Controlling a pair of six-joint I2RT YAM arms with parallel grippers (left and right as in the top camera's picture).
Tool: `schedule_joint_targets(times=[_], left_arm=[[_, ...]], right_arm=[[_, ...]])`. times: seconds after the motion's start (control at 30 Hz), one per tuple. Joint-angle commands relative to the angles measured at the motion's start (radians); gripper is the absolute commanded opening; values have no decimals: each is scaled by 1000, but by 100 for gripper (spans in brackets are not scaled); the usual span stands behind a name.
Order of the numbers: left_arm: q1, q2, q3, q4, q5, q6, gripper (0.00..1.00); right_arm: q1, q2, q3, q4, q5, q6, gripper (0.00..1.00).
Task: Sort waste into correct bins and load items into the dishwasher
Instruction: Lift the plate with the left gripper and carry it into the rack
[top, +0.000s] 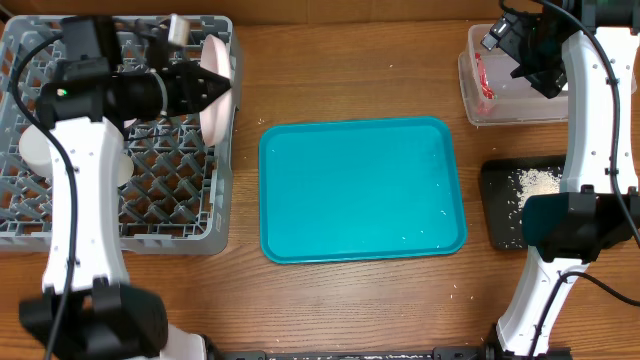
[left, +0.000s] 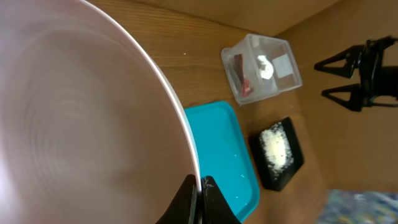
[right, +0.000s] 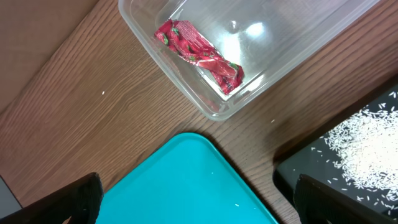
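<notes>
Left hand (top: 226, 87) holds upright plate (top: 217, 124) over rack (top: 170, 195).

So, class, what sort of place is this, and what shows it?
Probably a tabletop robot workstation staged for kitchen clean-up: grey dish rack, teal tray, clear tub holding a red wrapper.

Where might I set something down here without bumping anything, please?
The teal tray is nearly bare. Open wood runs behind it, between the dish rack and the clear tub, and in front of it. Crowded: the rack, where the left gripper holds a plate, and around the black tray.
</notes>
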Motion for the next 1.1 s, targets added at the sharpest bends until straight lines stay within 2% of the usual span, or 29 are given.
schedule_joint_targets(times=[0.0,0.27,0.4,0.43,0.47,0.5,0.53,0.57,0.6,0.8,0.93,1.07], left_arm=[[52,89,8,16,182,83,4],[147,196,8,60,326,84,4],[156,200,8,127,326,83,4],[156,200,8,138,325,83,8],[156,200,8,149,325,83,20],[156,200,8,156,325,79,53],[156,200,8,159,325,73,82],[156,200,8,162,325,71,96],[156,200,8,163,325,69,100],[159,199,10,166,327,-41,100],[159,187,10,114,344,-26,100],[160,119,10,-6,339,68,100]], right_arm=[[1,-23,23,6,-5,-14,100],[1,-23,23,6,-5,-14,100],[1,-23,23,6,-5,-14,100],[1,-23,23,6,-5,-14,100],[1,-23,23,6,-5,-14,100],[1,-23,23,6,-5,-14,100],[1,-23,23,6,-5,-14,100],[1,-23,23,6,-5,-14,100],[1,-23,23,6,-5,-14,100],[1,-23,23,6,-5,-14,100],[1,-23,23,6,-5,-14,100],[1,-23,23,6,-5,-14,100]])
